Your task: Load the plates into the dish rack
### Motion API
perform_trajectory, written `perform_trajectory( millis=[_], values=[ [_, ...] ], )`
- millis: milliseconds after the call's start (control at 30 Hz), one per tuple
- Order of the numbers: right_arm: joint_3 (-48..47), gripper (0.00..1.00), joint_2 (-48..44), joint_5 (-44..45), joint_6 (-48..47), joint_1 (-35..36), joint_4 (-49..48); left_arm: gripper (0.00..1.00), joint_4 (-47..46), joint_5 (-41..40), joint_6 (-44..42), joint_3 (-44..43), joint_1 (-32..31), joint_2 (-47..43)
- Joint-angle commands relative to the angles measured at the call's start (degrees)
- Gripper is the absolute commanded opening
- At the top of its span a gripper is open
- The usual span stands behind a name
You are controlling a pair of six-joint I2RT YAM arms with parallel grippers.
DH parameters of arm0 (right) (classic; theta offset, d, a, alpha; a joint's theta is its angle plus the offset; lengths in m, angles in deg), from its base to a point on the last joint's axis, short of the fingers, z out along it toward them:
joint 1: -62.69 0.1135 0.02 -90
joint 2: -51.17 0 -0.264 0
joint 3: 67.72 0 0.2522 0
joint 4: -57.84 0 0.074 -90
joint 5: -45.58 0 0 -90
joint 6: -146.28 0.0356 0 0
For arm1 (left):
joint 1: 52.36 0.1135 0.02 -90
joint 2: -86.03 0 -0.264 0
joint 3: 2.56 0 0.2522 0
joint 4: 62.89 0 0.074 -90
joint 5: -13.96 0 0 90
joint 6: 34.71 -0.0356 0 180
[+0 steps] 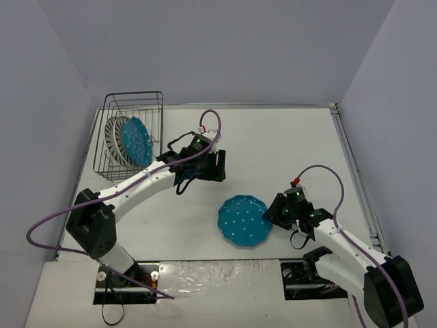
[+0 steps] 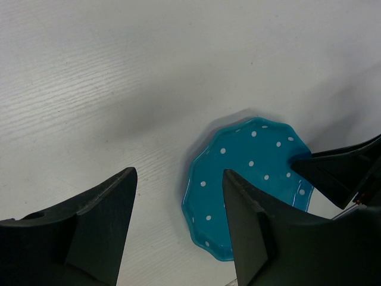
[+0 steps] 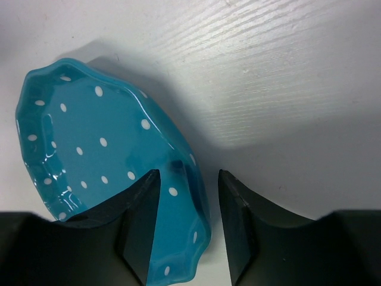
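A teal dotted plate (image 1: pixel 240 221) lies on the white table in front of the arms; it also shows in the left wrist view (image 2: pixel 250 173) and the right wrist view (image 3: pixel 89 131). My right gripper (image 1: pixel 272 213) (image 3: pixel 189 174) is open, its jaws astride the plate's right rim, one finger over the inside and one outside with a gap. My left gripper (image 1: pixel 220 166) (image 2: pixel 178 174) is open and empty, above the table behind the plate. The black wire dish rack (image 1: pixel 133 96) at the back left holds a teal plate (image 1: pixel 138 142) and two striped plates (image 1: pixel 116 137) on edge.
The white table (image 1: pixel 293 150) ends at a raised rail along the right side (image 1: pixel 351 164). Grey walls close in on three sides. Purple cables loop off both arms. The right gripper's dark fingers (image 2: pixel 339 170) show in the left wrist view.
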State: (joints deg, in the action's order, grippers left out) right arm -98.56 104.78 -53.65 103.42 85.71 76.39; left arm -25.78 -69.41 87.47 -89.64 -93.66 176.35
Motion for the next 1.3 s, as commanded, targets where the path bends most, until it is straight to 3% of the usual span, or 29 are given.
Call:
perform_trajectory(
  millis=[0,333,767,1000,1267],
  values=[
    [2.3,0.4,-0.7,1.7,1.5,1.3,0.1,0.55,-2.5,-0.2,1.0,-1.0,-0.5,-1.0],
    [4.1,0.36,-1.8,2.4,3.2,2.7,-0.3,0.55,-2.6,-0.2,1.2,-0.7,-1.0,-0.8],
    [4.0,0.2,-0.9,2.0,4.2,2.9,-0.1,0.55,-2.2,-0.4,1.2,-0.5,-1.0,-1.7],
    [4.1,0.01,-0.9,1.7,4.3,2.9,-0.1,0.55,-2.4,-0.4,1.2,-0.2,-1.0,-1.6],
    [0.4,0.0,-2.1,0.1,5.7,2.9,-0.1,0.55,-2.0,-1.6,1.3,0.4,-0.8,-2.4]
  ],
)
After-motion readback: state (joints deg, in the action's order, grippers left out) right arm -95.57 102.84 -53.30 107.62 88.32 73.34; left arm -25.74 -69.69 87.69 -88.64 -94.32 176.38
